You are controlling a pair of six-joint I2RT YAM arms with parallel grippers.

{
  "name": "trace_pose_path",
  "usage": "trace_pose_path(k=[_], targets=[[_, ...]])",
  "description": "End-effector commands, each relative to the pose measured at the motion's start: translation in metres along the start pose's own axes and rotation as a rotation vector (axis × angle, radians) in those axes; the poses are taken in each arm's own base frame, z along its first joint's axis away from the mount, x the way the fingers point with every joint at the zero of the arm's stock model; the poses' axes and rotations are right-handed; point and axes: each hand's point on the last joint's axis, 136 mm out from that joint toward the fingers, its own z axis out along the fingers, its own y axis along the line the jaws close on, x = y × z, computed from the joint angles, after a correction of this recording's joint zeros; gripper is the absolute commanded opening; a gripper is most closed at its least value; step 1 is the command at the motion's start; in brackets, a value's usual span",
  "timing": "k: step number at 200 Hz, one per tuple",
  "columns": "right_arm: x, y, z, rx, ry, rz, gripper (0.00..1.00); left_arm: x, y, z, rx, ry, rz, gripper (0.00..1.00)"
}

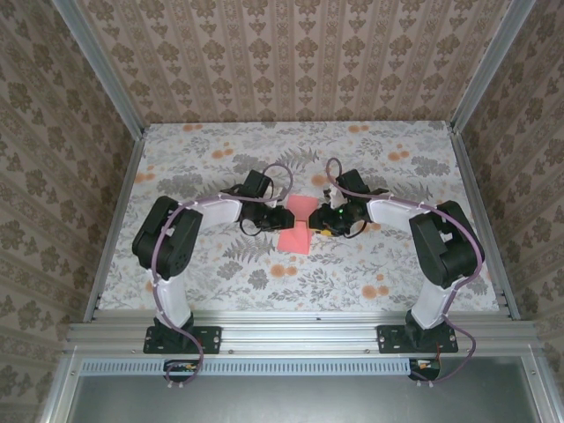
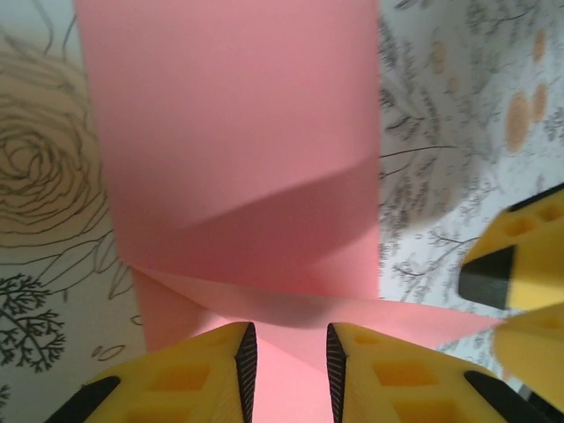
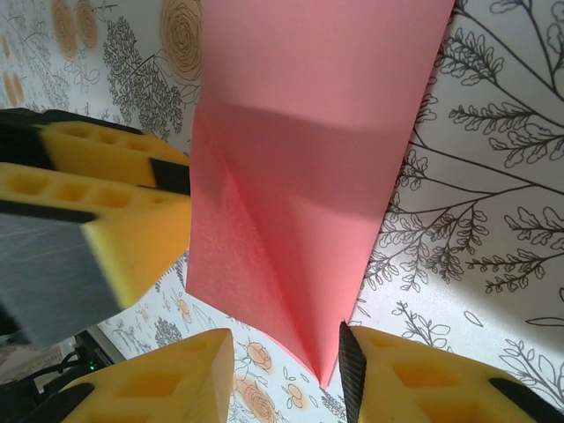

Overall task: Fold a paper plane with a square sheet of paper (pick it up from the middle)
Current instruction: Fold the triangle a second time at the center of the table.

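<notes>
Table (image 1: 220,286): flat top, pale surface printed with grey leaves and small orange flower prints (image 1: 374,291). Flower clusters sit at 5, 6, 10 and 1 o'clock. An aluminium rail (image 1: 300,328) runs along the 6 o'clock edge. At centre is the square sheet of paper (image 1: 298,225), coral pink, waisted to an hourglass, ends toward 12 and 6. It does not rest flat.

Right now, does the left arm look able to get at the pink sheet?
Likely yes. The left gripper straddles the square sheet of paper with parted fingers, nothing in between. The right gripper crowds the opposite side but leaves this edge free.
</notes>
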Motion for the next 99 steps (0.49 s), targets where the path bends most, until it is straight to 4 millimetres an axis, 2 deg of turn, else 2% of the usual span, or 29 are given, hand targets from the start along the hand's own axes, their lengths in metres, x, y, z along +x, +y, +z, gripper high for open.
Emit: trace_pose_path(k=[1,22,51,99], targets=[[-0.011,0.010,-0.003,-0.027,-0.020,-0.041,0.40,0.004,0.008,0.010,-0.010,0.013,0.017,0.29],[-0.011,0.015,0.000,-0.045,-0.019,-0.056,0.41,0.004,0.010,0.014,-0.007,0.018,0.011,0.29],[-0.008,0.009,0.010,0.005,0.012,-0.089,0.41,0.004,0.012,0.018,-0.005,0.025,0.006,0.30],[-0.012,0.003,0.027,0.037,0.037,-0.105,0.38,0.005,0.015,0.020,-0.004,0.027,-0.003,0.31]])
